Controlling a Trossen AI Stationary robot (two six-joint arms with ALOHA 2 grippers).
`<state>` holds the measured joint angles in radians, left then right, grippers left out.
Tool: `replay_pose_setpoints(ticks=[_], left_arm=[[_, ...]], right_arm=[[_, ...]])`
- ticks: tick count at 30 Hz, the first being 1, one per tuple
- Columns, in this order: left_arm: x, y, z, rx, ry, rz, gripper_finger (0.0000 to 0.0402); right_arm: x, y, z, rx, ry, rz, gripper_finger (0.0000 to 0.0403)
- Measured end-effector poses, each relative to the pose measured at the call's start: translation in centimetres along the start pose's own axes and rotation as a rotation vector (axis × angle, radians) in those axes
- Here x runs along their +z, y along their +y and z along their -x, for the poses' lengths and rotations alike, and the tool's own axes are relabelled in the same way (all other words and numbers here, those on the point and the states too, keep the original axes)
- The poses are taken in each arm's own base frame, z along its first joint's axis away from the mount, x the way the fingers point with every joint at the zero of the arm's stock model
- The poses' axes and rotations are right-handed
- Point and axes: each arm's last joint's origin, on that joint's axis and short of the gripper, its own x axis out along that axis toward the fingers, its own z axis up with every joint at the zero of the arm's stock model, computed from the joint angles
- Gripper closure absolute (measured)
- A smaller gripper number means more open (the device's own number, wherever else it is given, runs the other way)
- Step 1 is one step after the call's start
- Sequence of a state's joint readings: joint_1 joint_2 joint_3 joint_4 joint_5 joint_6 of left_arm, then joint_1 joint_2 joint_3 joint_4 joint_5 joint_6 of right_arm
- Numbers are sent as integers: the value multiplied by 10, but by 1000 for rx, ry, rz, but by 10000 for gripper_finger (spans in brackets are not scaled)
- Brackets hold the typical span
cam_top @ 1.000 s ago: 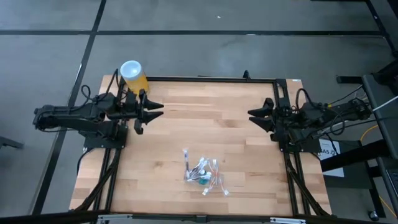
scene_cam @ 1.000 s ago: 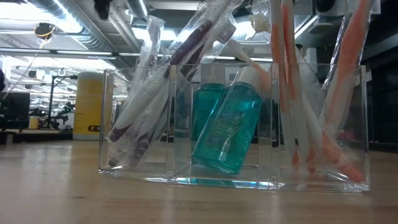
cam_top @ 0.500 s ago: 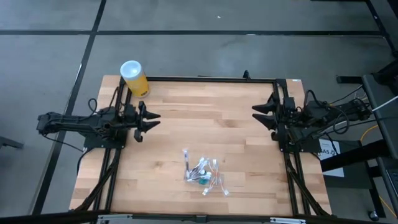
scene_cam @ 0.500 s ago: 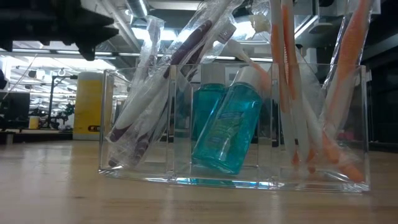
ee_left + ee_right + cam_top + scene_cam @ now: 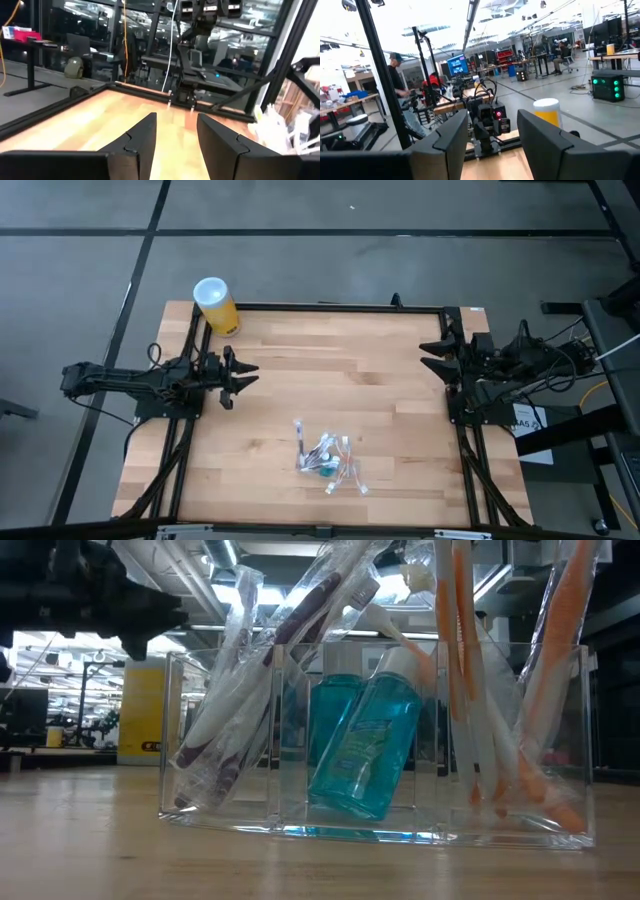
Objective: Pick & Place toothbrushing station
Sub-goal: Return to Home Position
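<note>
The toothbrushing station (image 5: 328, 460) stands on the wooden table near its front edge, about midway between the arms. It is a clear plastic holder (image 5: 430, 825) resting on its flat base. Wrapped toothbrushes (image 5: 470, 690) lean in its compartments, and a teal-and-white bottle (image 5: 365, 745) leans in the middle one. My left gripper (image 5: 242, 375) hovers open at the table's left edge, pointing level across the table, far from the station (image 5: 287, 125). My right gripper (image 5: 428, 355) hovers open at the right edge. Neither gripper (image 5: 176, 120) (image 5: 492, 120) has anything between its fingers.
A yellow canister with a white lid (image 5: 215, 304) stands at the table's far left corner. A black frame (image 5: 330, 307) runs along the table's edges. Bare wood lies between the grippers and the station. A person (image 5: 397, 75) stands in the room beyond.
My left gripper has sunk toward the table and moved a little toward the front edge, still open. My right gripper has drawn back toward the right edge and rolled about its own axis, still open. The station has not moved.
</note>
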<state>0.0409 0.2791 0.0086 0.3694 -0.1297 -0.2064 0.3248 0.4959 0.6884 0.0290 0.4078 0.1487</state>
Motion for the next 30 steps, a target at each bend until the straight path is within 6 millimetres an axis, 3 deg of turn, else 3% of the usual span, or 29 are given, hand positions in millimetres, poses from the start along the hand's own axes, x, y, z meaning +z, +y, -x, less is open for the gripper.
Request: replay_pose_setpoints(ticks=[9, 16, 22, 30], left_arm=[[-7, 1, 0, 23, 69, 184, 265], [-8, 2, 0, 32, 75, 207, 265], [-8, 2, 0, 32, 75, 207, 265], [-8, 2, 0, 32, 75, 207, 265]], right_arm=[[-2, -4, 6, -36, 33, -39, 229], [-9, -6, 6, -86, 66, -4, 229], [-42, -12, 5, -62, 47, 24, 229], [-102, -21, 4, 139, 55, -7, 229]])
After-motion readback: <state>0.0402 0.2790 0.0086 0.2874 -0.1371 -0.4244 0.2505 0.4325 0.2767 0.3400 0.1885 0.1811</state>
